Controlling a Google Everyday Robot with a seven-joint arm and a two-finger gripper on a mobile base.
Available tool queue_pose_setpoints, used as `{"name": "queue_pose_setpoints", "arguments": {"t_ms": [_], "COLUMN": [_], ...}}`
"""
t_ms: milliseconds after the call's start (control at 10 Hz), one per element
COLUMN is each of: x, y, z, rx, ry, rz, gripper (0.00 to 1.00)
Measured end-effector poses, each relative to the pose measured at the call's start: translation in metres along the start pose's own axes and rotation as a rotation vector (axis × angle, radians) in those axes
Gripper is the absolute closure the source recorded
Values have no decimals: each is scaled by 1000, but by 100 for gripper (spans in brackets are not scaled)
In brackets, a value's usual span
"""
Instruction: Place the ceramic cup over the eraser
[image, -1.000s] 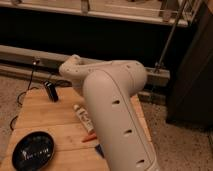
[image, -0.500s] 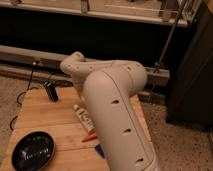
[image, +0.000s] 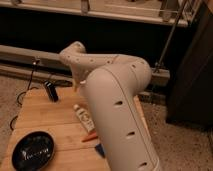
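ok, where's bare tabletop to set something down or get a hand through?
Free: the wood between the eraser, the black bowl and the white bottle; also the table's left edge. Crowded: bottle, orange item and blue pad bunch against the arm. The gripper is hidden behind the arm, toward the back edge.

Wood table (image: 45, 112) on speckled floor (image: 182, 145), dark wall (image: 40, 30) w/ pale ledge (image: 25, 52) behind, dim warm light.

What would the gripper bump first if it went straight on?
Probably the wooden table: the gripper, hidden behind the white arm, seems to aim down by its far edge.
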Motion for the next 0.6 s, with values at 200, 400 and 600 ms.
{"name": "queue_pose_setpoints", "arguments": {"t_ms": [200, 400, 600], "x": [-26, -45, -54], "y": [1, -2, -5], "z": [-11, -6, 10], "rx": [-50, -70, -41], "ry": [-66, -106, -119], "rz": [19, 34, 28], "gripper": [20, 20, 20]}}
